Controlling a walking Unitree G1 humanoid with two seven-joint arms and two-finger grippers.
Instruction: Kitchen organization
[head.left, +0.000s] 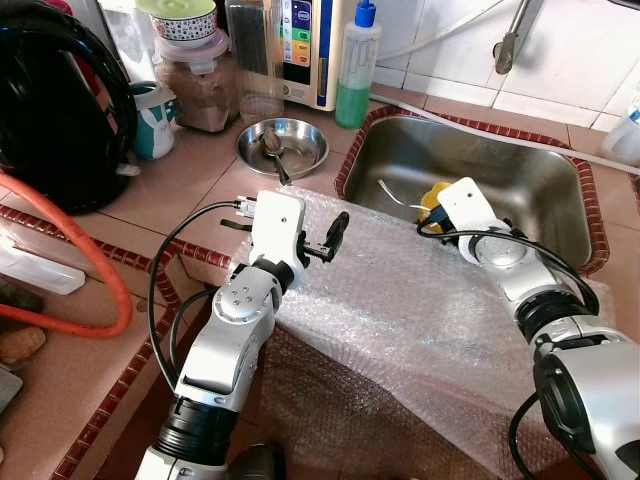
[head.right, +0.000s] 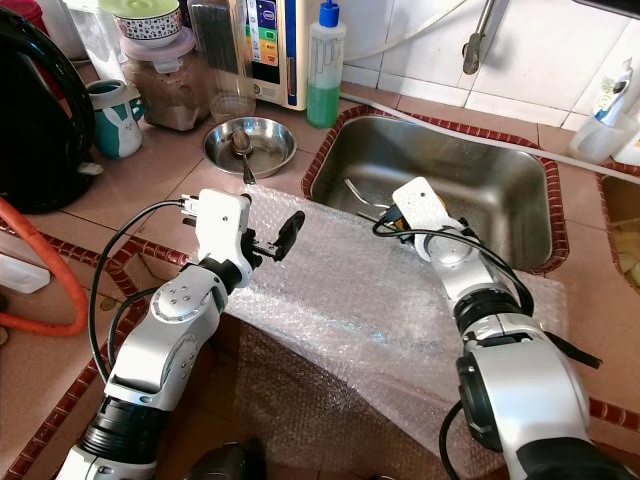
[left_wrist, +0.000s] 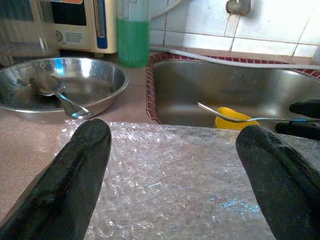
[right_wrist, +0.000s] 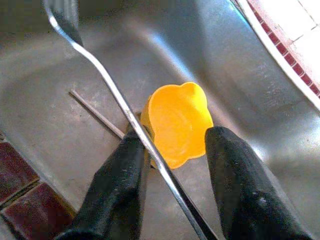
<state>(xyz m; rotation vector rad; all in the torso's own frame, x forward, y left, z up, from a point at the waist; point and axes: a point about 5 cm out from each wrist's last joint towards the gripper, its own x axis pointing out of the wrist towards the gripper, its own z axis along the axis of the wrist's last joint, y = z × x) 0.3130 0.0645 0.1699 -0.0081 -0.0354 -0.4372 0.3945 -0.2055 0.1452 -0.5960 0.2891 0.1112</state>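
A yellow cup (right_wrist: 177, 122) lies on its side in the steel sink (head.left: 520, 185), with a fork (right_wrist: 100, 70) above it. My right gripper (right_wrist: 175, 141) reaches down into the sink, open, its fingers above the cup. The fork's handle runs between the fingers, close against one of them. My left gripper (head.left: 330, 240) hovers open over the sheet of bubble wrap (head.left: 400, 300) on the counter, pointing toward the sink. A steel bowl (head.left: 283, 146) holding a spoon (head.left: 272, 145) sits on the counter beyond it.
A green soap bottle (head.left: 357, 70), a water appliance (head.left: 308, 50), a lidded jar (head.left: 200, 85) and a mug (head.left: 153, 120) line the back of the counter. A black kettle (head.left: 55, 110) and an orange hose (head.left: 100, 260) are at the left. The tap (head.left: 508, 40) hangs above the sink.
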